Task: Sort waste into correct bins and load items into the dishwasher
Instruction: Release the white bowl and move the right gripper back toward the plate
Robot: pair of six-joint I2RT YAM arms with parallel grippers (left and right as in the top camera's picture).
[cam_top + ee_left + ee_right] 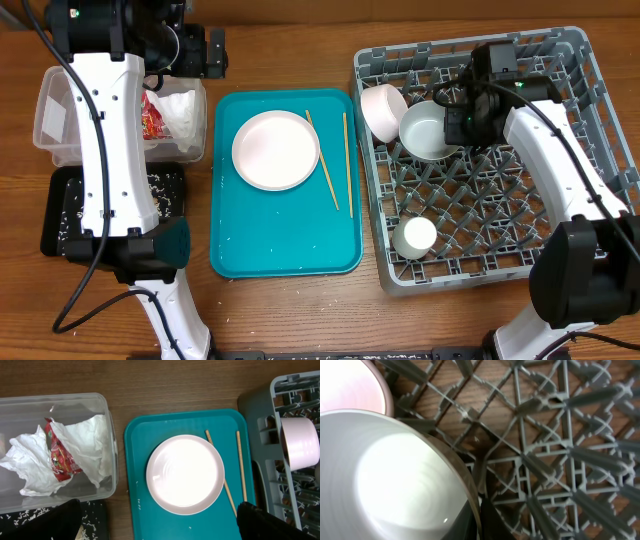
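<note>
- Rack: right of the tray. It serves as the dishwasher, and its pegs prop crockery on edge.
- Tray: teal, mid-table. It carries what is not yet loaded.
- Tub: left of the tray, at the far end. It takes dry rubbish.
- Black tray: left of the tray, at the near end. It takes food scraps.
- Plate: flat on the tray's far half, awaiting the rack.
- Grey bowl: in the rack's far part, tray side, tipped among the pegs.
- Pink bowl: in the rack on edge, between the grey bowl and the tray.
- Cup: in the rack's near part.
- Napkins and wrapper: sorted into the tub.
- Chopsticks: on the tray, rack side of the plate, one against the plate's rim.
- Rice: scattered on the black tray.
- Right gripper: narrow, with a finger on either side of the grey bowl's rim. It appears to pinch the rim, probably to seat the bowl.
- Left gripper: raised near the tray's far left corner, spread wide, holding nothing.
</note>
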